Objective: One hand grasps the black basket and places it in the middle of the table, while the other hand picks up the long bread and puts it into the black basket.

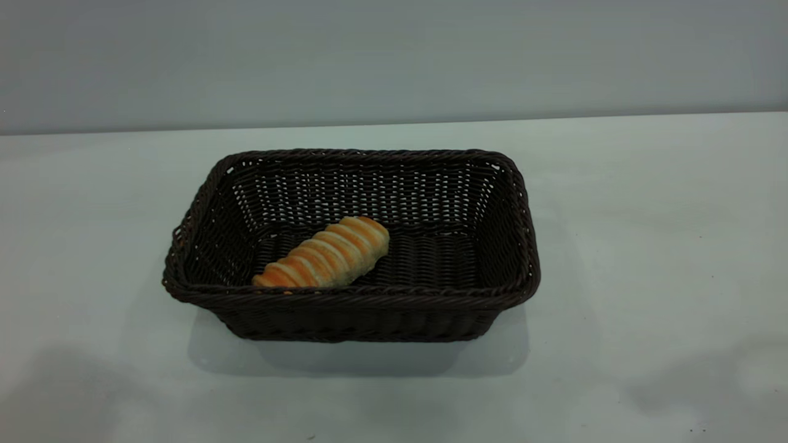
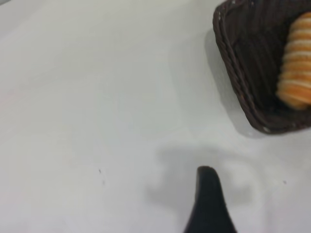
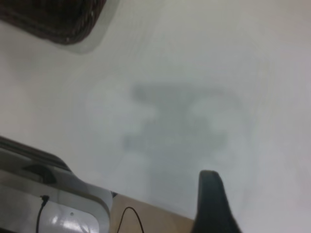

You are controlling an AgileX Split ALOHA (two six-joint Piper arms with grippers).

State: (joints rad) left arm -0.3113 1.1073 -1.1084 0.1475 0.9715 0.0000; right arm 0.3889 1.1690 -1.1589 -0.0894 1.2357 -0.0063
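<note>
Task looks done, judging from how things lie.

The table (image 1: 646, 246): white top, a few dark specks, soft arm shadows along the near edge in the exterior view. No arm shows in that view at all.

The black basket (image 1: 351, 301): sits flat at about the middle of the table, long side toward the camera, upright, nothing touching it. Placement step reads as complete.

The long bread (image 1: 324, 253): inside the basket, lying on its floor, angled diagonally, one end against or just short of the near wall, left of the basket's centre. Fully within the rim. Drop-in step reads as complete too.

What's left: nothing on the objects themselves; at most the arms finish parking.

Left gripper (image 2: 210, 204): only one dark fingertip shows in the left wrist view, above bare table. Basket corner (image 2: 243, 82) and one end of the bread (image 2: 296, 73) are visible farther off, well apart from the finger. Holds nothing; whether it's open or closed I cannot tell, the second finger is out of frame.

Right gripper (image 3: 212, 204): same story, one dark fingertip over bare table near the table's edge, basket corner (image 3: 58, 19) well apart at the far side of that view. Nothing held; open or closed, cannot tell.
</note>
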